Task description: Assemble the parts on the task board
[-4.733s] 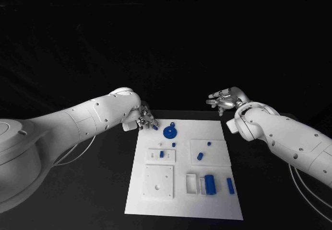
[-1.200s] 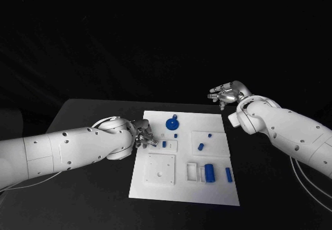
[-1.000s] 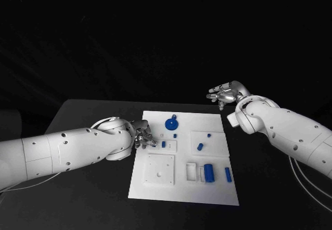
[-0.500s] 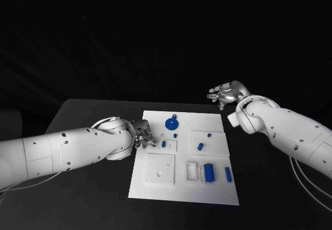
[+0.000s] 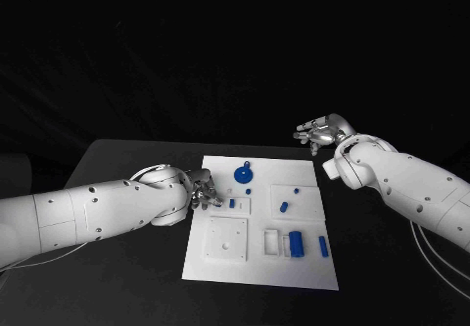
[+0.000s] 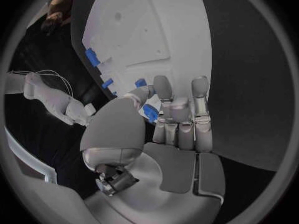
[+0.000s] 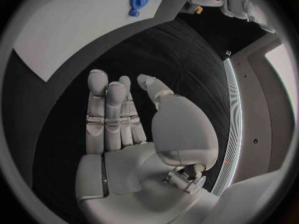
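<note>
The left hand sits at the board's left edge, fingers curled toward a small blue peg in its white block; whether it actually pinches the peg, can't tell. The right hand hangs spread and empty, well off past the far corner. Looks like the peg-seating step. Next move probably needs a straight, careful push down. The gear lies just beyond.

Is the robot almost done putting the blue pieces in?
No, it looks early. The gear sits at the board's far end. The left hand touches a small peg; whether it grips it is unclear. Loose pieces remain near the front. The right hand holds nothing.
</note>
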Controlling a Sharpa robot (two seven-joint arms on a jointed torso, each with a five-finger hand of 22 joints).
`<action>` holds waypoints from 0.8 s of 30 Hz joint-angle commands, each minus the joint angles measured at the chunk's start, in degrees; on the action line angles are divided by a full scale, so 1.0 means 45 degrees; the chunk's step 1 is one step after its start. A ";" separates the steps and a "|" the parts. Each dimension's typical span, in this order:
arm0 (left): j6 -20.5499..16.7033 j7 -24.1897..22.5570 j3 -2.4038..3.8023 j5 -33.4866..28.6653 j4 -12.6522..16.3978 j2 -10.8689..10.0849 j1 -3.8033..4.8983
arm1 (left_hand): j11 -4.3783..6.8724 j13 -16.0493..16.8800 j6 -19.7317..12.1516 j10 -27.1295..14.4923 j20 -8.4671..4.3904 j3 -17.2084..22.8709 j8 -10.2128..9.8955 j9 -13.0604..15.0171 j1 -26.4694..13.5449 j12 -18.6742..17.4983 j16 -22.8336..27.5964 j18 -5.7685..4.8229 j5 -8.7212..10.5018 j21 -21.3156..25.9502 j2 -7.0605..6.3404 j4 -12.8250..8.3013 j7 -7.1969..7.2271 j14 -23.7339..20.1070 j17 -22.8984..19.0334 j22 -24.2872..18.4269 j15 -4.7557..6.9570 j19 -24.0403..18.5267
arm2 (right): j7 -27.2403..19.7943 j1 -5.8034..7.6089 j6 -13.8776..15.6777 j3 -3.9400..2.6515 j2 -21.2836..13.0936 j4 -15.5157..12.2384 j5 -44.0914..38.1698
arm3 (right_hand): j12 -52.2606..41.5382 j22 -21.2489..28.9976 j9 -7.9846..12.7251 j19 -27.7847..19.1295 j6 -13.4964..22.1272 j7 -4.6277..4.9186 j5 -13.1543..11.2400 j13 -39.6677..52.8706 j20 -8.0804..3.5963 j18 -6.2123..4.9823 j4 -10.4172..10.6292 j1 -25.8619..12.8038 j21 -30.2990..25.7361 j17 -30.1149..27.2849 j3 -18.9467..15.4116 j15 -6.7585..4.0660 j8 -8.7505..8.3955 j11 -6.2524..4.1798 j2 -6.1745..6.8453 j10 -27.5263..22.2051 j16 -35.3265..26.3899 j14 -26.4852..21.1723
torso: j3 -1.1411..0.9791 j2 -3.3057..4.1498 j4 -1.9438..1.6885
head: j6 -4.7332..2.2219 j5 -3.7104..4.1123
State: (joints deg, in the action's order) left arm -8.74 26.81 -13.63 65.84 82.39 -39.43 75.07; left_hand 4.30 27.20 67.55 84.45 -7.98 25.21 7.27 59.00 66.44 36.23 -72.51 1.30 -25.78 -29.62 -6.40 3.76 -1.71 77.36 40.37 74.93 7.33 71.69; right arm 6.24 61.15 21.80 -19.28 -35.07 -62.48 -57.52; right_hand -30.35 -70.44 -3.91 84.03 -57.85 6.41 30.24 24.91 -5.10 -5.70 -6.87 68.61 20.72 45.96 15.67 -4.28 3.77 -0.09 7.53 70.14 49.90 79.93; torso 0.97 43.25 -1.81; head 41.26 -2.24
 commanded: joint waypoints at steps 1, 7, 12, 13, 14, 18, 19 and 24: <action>0.0492 0.0020 -0.0035 -0.0085 0.0063 0.0064 -0.0059 | 0.0085 -0.0045 0.0814 0.0508 0.0015 0.1117 0.0094 0.0129 0.0023 0.0080 0.0055 0.0166 0.0051 0.0077 -0.0186 -0.0970 0.0724 0.0044 0.0010 0.0230 0.0031 0.0040 | -0.0131 -0.0012 -0.0135 -0.0003 -0.0014 -0.0014 -0.0057 | 0.0051 0.0010 0.0011 0.0494 0.0026 0.0052 0.0055 -0.0012 -0.0069 -0.0190 0.0077 -0.0101 -0.0037 -0.0013 0.0006 0.0004 -0.0039 -0.0023 0.0013 0.0027 0.0036 -0.0106 | 0.0001 -0.0002 0.0003 | 0.0006 0.0013; 0.0540 0.0046 -0.0036 -0.0088 0.0080 0.0074 -0.0063 | 0.0099 -0.0094 0.0846 0.0511 0.0024 0.1081 0.0218 0.0315 0.0052 0.0122 0.0027 0.0164 0.0074 0.0088 -0.0265 -0.0833 0.0764 0.0069 0.0094 0.0234 0.0036 0.0057 | -0.0117 -0.0023 -0.0125 -0.0003 -0.0026 -0.0020 -0.0055 | 0.0043 0.0021 0.0011 0.0494 0.0032 0.0052 0.0077 -0.0007 -0.0069 -0.0190 0.0107 -0.0115 -0.0050 -0.0020 -0.0005 0.0004 -0.0039 -0.0021 0.0007 0.0014 0.0033 -0.0108 | 0.0000 0.0001 -0.0004 | 0.0029 0.0025; 0.0533 0.0045 -0.0036 -0.0091 0.0084 0.0088 -0.0068 | 0.0111 -0.0101 0.0868 0.0511 0.0022 0.1055 0.0277 0.0388 0.0048 0.0147 0.0015 0.0163 0.0094 0.0093 -0.0285 -0.0784 0.0787 0.0082 0.0126 0.0231 0.0043 0.0064 | -0.0112 -0.0050 -0.0114 -0.0003 -0.0025 -0.0018 -0.0053 | 0.0042 0.0023 0.0011 0.0495 0.0032 0.0052 0.0085 -0.0007 -0.0069 -0.0190 0.0109 -0.0116 -0.0050 -0.0021 -0.0002 0.0004 -0.0039 -0.0021 0.0008 0.0013 0.0033 -0.0107 | 0.0002 0.0000 -0.0006 | 0.0040 0.0044; 0.0523 0.0045 -0.0036 -0.0092 0.0083 0.0092 -0.0069 | 0.0117 -0.0109 0.0866 0.0511 0.0022 0.1043 0.0309 0.0446 0.0056 0.0158 0.0014 0.0160 0.0099 0.0096 -0.0296 -0.0752 0.0797 0.0082 0.0133 0.0230 0.0045 0.0071 | -0.0112 -0.0055 -0.0114 -0.0003 -0.0025 -0.0020 -0.0052 | 0.0041 0.0027 0.0011 0.0499 0.0032 0.0054 0.0113 -0.0008 -0.0070 -0.0191 0.0118 -0.0119 -0.0051 -0.0024 0.0008 0.0004 -0.0038 -0.0021 0.0011 0.0008 0.0034 -0.0106 | 0.0001 0.0002 -0.0007 | 0.0047 0.0048; 0.0513 0.0044 -0.0036 -0.0093 0.0082 0.0095 -0.0069 | 0.0133 -0.0115 0.0868 0.0511 0.0025 0.1020 0.0355 0.0542 0.0059 0.0175 -0.0003 0.0158 0.0119 0.0099 -0.0306 -0.0709 0.0812 0.0095 0.0164 0.0232 0.0048 0.0072 | -0.0112 -0.0058 -0.0113 -0.0003 -0.0025 -0.0020 -0.0052 | 0.0041 0.0027 0.0011 0.0499 0.0032 0.0054 0.0113 -0.0008 -0.0070 -0.0191 0.0118 -0.0119 -0.0051 -0.0024 0.0008 0.0004 -0.0038 -0.0021 0.0011 0.0008 0.0034 -0.0106 | 0.0001 0.0004 -0.0005 | 0.0050 0.0048; 0.0453 0.0052 -0.0036 -0.0094 0.0066 0.0127 -0.0075 | 0.0148 -0.0139 0.0868 0.0518 0.0016 0.0976 0.0454 0.0949 0.0083 0.0198 -0.0008 0.0139 0.0166 0.0107 -0.0349 -0.0577 0.0859 0.0125 0.0211 0.0232 0.0060 0.0092 | -0.0110 -0.0069 -0.0113 -0.0003 -0.0030 -0.0022 -0.0049 | 0.0041 0.0027 0.0011 0.0499 0.0032 0.0054 0.0113 -0.0008 -0.0070 -0.0191 0.0118 -0.0119 -0.0051 -0.0024 0.0008 0.0004 -0.0038 -0.0021 0.0011 0.0008 0.0034 -0.0106 | -0.0005 0.0002 -0.0008 | 0.0059 0.0048; 0.0443 0.0056 -0.0036 -0.0095 0.0063 0.0134 -0.0076 | 0.0150 -0.0138 0.0889 0.0512 0.0015 0.0974 0.0464 0.0960 0.0078 0.0201 -0.0008 0.0140 0.0176 0.0109 -0.0340 -0.0567 0.0856 0.0124 0.0215 0.0231 0.0060 0.0091 | -0.0110 -0.0070 -0.0113 -0.0003 -0.0031 -0.0024 -0.0049 | 0.0041 0.0027 0.0011 0.0499 0.0032 0.0054 0.0113 -0.0008 -0.0070 -0.0191 0.0118 -0.0119 -0.0051 -0.0024 0.0008 0.0004 -0.0038 -0.0021 0.0011 0.0008 0.0034 -0.0106 | -0.0006 0.0002 -0.0006 | 0.0059 0.0047; 0.0416 0.0092 -0.0036 -0.0092 0.0036 0.0207 -0.0089 | 0.0174 -0.0129 0.0916 0.0509 0.0021 0.0933 0.0545 0.1209 0.0078 0.0238 -0.0037 0.0144 0.0221 0.0095 -0.0338 -0.0499 0.0886 0.0147 0.0286 0.0240 0.0069 0.0114 | -0.0106 -0.0073 -0.0112 -0.0003 -0.0034 -0.0030 -0.0048 | 0.0040 0.0035 0.0011 0.0497 0.0033 0.0052 0.0138 -0.0010 -0.0069 -0.0191 0.0124 -0.0124 -0.0058 -0.0028 0.0017 0.0003 -0.0038 -0.0021 0.0021 0.0006 0.0032 -0.0108 | -0.0005 0.0001 0.0002 | 0.0065 0.0037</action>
State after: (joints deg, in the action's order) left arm -8.29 27.33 -13.63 65.82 82.29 -38.87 75.00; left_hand 4.30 26.64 67.54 84.45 -7.78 26.01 9.60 64.38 66.37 37.15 -72.51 1.30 -25.10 -29.47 -7.97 4.53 -1.70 77.81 41.61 74.92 7.56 71.89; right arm 6.24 60.86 21.81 -19.28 -35.20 -62.52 -57.52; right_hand -30.35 -70.37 -3.91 84.03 -57.89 6.36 30.62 24.92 -5.10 -5.69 -6.55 68.62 20.73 45.90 15.67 -4.28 3.77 -0.09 7.54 70.13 49.90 79.93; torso 0.96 43.25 -1.82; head 41.54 -2.01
